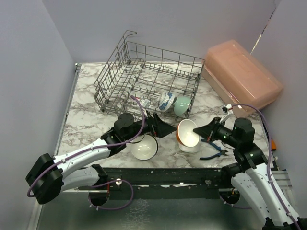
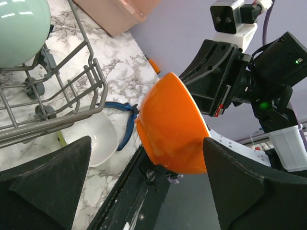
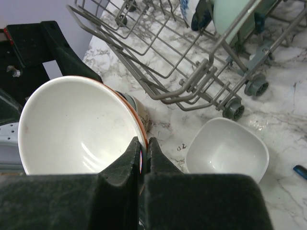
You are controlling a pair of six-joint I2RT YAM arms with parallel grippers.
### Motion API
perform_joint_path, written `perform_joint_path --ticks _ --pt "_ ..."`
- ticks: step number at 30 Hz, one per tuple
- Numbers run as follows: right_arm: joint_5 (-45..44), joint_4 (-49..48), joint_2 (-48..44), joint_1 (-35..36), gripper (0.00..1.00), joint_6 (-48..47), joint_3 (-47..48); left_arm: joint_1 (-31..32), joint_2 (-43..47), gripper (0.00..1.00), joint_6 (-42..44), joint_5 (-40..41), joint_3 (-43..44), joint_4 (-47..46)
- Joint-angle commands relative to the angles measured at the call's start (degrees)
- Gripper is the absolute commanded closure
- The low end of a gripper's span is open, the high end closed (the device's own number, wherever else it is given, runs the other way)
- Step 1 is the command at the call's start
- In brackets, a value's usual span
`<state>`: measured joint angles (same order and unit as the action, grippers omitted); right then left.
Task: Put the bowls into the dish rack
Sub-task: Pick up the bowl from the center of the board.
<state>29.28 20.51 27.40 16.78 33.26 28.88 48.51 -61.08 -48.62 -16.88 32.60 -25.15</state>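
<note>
Bare marble table (image 1: 84,115) lies open at the left of the frame, beside the dish rack (image 1: 139,76). At centre, the spread left gripper (image 1: 163,125) and the right gripper (image 1: 195,130), pinching an orange bowl (image 1: 187,134), crowd the rack's near edge. A white bowl (image 1: 144,147), pliers (image 1: 213,152) and the pink box (image 1: 242,76) at upper right block the rest.

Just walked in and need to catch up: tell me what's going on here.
The right hand is shut on the rim of an orange bowl, holding it tilted off the table. The left hand is open, facing that bowl. The rack holds a mint bowl and a blue-patterned bowl; a white bowl sits on the table.
</note>
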Motion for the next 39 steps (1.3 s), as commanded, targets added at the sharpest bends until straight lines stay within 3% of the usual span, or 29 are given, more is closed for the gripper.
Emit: perform_joint_path --ticks 1,14,25,39 --pt "-0.46 -2.95 1.35 0.12 1.00 -4.04 4.50 0.37 1.16 0.01 -2.86 0.76 1.20 -2.62" --pt "-0.69 -3.32 4.59 0.17 1.00 -7.64 8.03 2.72 -0.84 0.01 -6.03 -2.89 3.12 -7.66" --pt "0.28 -3.94 6.91 0.14 1.00 -8.40 10.83 5.34 -5.07 0.01 -9.55 0.78 3.56 -7.81" --pt "2.01 -6.60 8.47 0.13 0.99 -7.70 10.39 7.47 -10.51 0.04 -10.61 -1.41 6.10 -7.91"
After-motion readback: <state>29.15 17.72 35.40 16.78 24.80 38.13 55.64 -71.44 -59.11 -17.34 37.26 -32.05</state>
